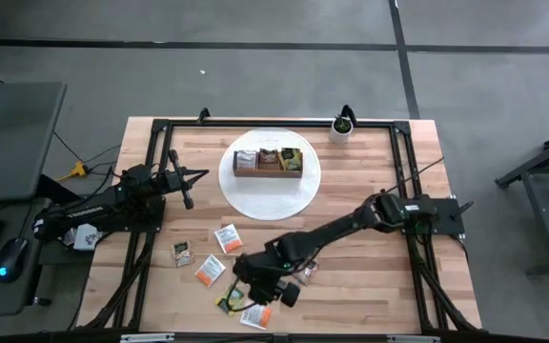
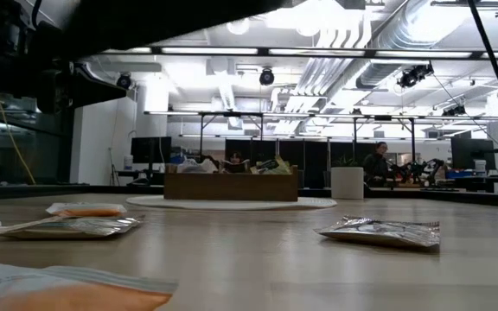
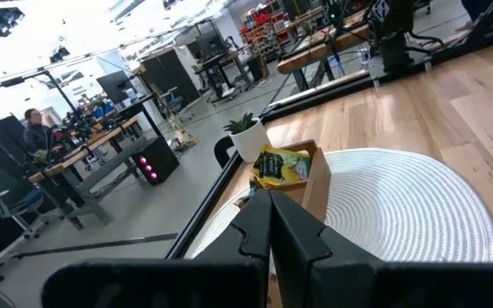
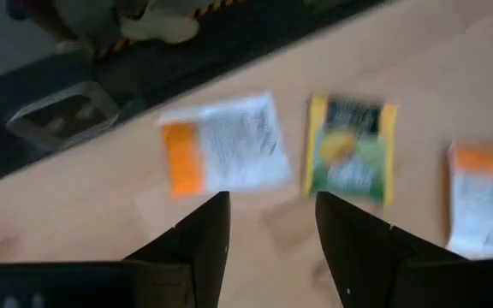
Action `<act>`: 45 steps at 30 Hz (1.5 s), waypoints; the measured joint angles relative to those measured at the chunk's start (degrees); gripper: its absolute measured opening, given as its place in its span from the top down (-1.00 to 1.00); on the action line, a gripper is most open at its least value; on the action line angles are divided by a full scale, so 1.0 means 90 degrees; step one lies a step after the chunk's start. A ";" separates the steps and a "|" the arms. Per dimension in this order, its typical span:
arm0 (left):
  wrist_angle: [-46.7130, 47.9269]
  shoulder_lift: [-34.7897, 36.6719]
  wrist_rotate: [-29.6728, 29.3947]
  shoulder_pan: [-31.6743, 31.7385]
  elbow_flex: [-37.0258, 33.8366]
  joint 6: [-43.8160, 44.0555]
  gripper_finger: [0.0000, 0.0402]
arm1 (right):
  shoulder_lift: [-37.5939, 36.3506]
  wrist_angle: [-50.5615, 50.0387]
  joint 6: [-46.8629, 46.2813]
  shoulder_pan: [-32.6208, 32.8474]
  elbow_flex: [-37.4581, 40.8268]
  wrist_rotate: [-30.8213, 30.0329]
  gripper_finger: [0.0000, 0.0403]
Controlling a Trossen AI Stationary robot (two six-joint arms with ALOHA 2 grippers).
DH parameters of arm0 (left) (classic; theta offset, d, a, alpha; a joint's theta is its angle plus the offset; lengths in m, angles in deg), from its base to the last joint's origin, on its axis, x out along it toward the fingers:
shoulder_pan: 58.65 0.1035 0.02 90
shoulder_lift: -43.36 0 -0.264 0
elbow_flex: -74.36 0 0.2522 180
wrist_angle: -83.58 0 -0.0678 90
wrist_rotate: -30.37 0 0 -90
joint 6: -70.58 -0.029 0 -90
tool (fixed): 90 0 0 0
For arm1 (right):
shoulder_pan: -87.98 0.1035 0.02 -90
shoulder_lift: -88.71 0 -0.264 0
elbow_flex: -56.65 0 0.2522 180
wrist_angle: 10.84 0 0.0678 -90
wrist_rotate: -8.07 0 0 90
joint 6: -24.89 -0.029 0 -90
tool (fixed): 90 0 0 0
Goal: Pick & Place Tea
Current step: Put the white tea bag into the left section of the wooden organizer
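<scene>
Tea sachets, loose lot: several lie flat on the table (image 1: 370, 286) near its front edge, most in a cluster around the right gripper (image 4: 268, 244).

Item 1, white-orange sachet (image 4: 221, 145): just ahead of the right gripper, off toward 1 fingertip rather than centred between them.

Item 2, green-yellow sachet (image 4: 349, 150): just beside item 1, ahead of the other fingertip.

Item 3, another white-orange sachet (image 4: 482, 201): farther out to that same side, partly cut off.

Destination, wooden box (image 1: 268, 164): well away from the right gripper, on a round white mat (image 1: 270, 195), already holding sachets in its compartments.

Right gripper: fingers spread, nothing between them, hovering over bare wood short of items 1 and 2.

Left gripper (image 3: 268, 227): fingers pressed together, empty, parked beside the mat.

Handling note: judged as the approach to a pick. Best to choose 1 sachet, centre the spread fingers over it and descend squarely; a flat packet likely slides unless 1 edge is caught.
</scene>
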 joint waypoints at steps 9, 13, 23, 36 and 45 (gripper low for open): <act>0.0002 0.0000 0.0006 0.0000 0.0001 0.0001 1.00 | 0.0450 0.0477 0.0235 0.0149 -0.0001 -0.0440 0.16; 0.0002 0.0000 0.0010 -0.0001 0.0001 -0.0001 1.00 | 0.0600 0.0601 0.0230 0.0158 -0.0002 -0.0438 0.16; 0.0002 0.0000 0.0007 0.0001 0.0000 0.0001 1.00 | 0.0813 0.0998 0.0233 0.0158 -0.0002 -0.0406 0.16; 0.0002 0.0000 0.0005 -0.0002 0.0000 0.0000 1.00 | 0.0877 0.1408 0.0233 0.0161 -0.0007 -0.0073 0.16; 0.0002 0.0000 0.0007 0.0000 0.0002 0.0001 1.00 | 0.1063 0.1555 0.0224 0.0161 -0.0007 -0.0029 0.16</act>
